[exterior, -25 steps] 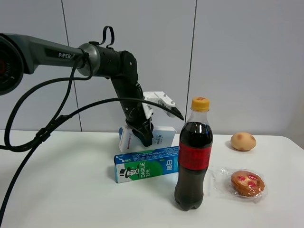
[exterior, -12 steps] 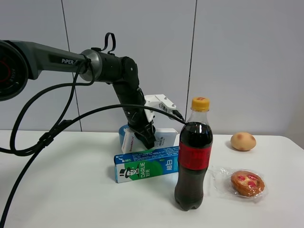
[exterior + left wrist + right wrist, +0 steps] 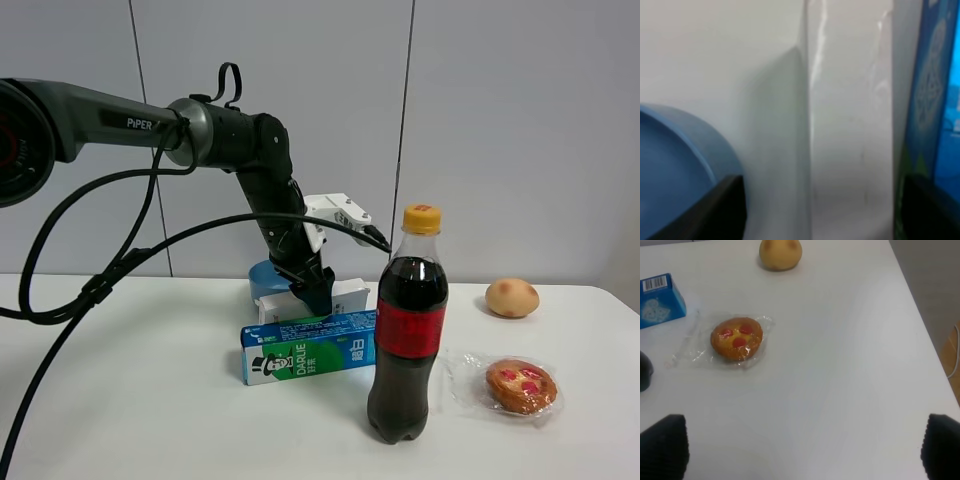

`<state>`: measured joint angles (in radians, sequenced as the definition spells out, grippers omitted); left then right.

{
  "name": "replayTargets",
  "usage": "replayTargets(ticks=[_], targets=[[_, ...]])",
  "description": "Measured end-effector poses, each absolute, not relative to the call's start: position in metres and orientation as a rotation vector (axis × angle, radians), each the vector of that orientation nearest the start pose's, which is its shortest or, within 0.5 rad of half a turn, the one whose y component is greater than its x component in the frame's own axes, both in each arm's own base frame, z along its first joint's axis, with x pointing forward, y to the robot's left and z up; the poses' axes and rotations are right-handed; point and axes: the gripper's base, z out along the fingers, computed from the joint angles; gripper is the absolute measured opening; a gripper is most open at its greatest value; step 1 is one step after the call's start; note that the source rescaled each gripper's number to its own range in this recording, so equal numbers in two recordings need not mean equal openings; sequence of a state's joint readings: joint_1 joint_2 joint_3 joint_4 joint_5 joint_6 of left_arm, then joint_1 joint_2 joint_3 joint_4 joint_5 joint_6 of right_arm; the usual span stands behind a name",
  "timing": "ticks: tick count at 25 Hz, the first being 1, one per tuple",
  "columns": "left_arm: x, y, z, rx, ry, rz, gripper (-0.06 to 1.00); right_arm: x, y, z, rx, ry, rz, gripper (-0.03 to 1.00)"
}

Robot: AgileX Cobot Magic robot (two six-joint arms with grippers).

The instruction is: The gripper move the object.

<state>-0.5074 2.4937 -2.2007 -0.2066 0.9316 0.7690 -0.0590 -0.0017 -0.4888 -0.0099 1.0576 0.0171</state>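
The long white box (image 3: 347,296) lies on the table just behind the green-and-blue DARLIE box (image 3: 308,346). My left gripper (image 3: 312,296) reaches down onto it from the black PIPER arm. In the left wrist view the white box (image 3: 850,125) runs between the two black jaws. The left gripper (image 3: 822,210) stands wider than the box, with a gap on one side, so it looks open. My right gripper (image 3: 800,450) is open and empty above bare table and does not show in the exterior high view.
A blue dish (image 3: 266,276) sits behind the white box. A cola bottle (image 3: 406,340) stands at the front middle. A wrapped pastry (image 3: 520,385) and a round bun (image 3: 512,297) lie to the right. The table's right edge (image 3: 920,315) is near.
The left gripper has hardly moved, while the white box has come down. The box was held tilted above the table and now sits low behind the DARLIE box.
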Motion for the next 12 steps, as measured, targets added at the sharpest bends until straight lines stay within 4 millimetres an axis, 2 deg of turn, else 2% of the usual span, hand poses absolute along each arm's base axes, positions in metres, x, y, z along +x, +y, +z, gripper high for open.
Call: replayTargets(ticks=[8, 10, 12], targets=[[0.459, -0.273, 0.184, 1.471, 2.176, -0.176, 0.56, -0.004, -0.001, 0.274, 0.078, 2.049, -0.038, 1.0], [0.458, -0.272, 0.198, 1.451, 2.16, -0.175, 0.65, -0.004, -0.001, 0.274, 0.078, 2.049, -0.038, 1.0], [0.455, -0.271, 0.216, 1.413, 2.148, -0.179, 0.83, -0.004, -0.001, 0.274, 0.078, 2.049, -0.038, 1.0]])
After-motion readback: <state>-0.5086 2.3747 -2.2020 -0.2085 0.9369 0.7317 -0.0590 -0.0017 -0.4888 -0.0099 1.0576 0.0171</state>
